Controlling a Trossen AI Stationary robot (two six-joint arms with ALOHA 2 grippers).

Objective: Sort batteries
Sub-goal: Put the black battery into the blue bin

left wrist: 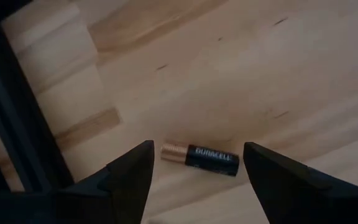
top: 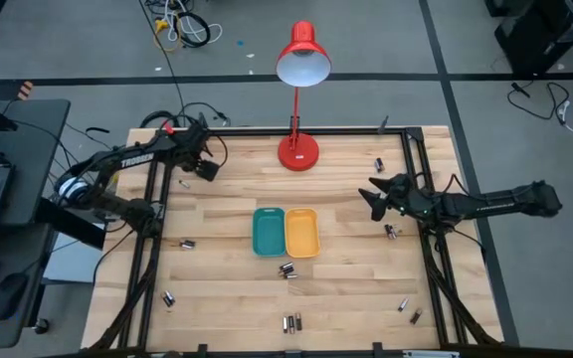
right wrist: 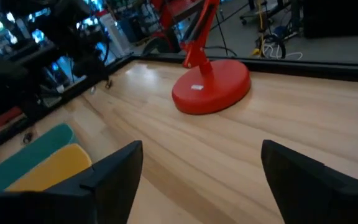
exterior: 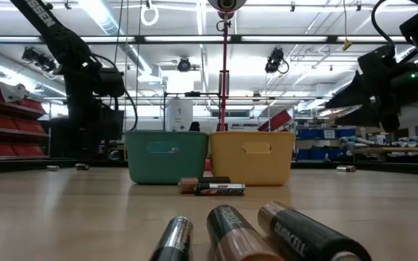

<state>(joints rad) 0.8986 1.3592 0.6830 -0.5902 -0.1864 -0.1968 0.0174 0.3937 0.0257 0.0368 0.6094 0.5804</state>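
Seen from above, the bench (top: 227, 288) carries a teal tray (top: 268, 231) and a yellow tray (top: 301, 233) side by side at its centre, with a red lamp (top: 298, 151) standing at twelve o'clock from them. The batteries (top: 286, 269) lie scattered on the wood: a small cluster just at six o'clock of the trays, another group (top: 291, 322) near the front edge, singles at eight o'clock (top: 168, 297) and nine o'clock (top: 187, 244), and more at two, three and four o'clock on the right side. The left gripper (top: 207, 169) hovers at ten o'clock of the trays, fingers (left wrist: 129, 177) spread wide and holding nothing; between them in the left wrist view lies one battery (left wrist: 200, 160) flat on the bench, its long axis running across the gap from finger to finger, copper end toward one finger and black end toward the other. The right gripper (top: 371, 195) hangs at two o'clock of the trays, fingers (right wrist: 114, 174) wide apart and empty, aimed toward the lamp base. In the low view three batteries (exterior: 231, 235) lie nearest the camera, long axes pointing roughly toward the trays.
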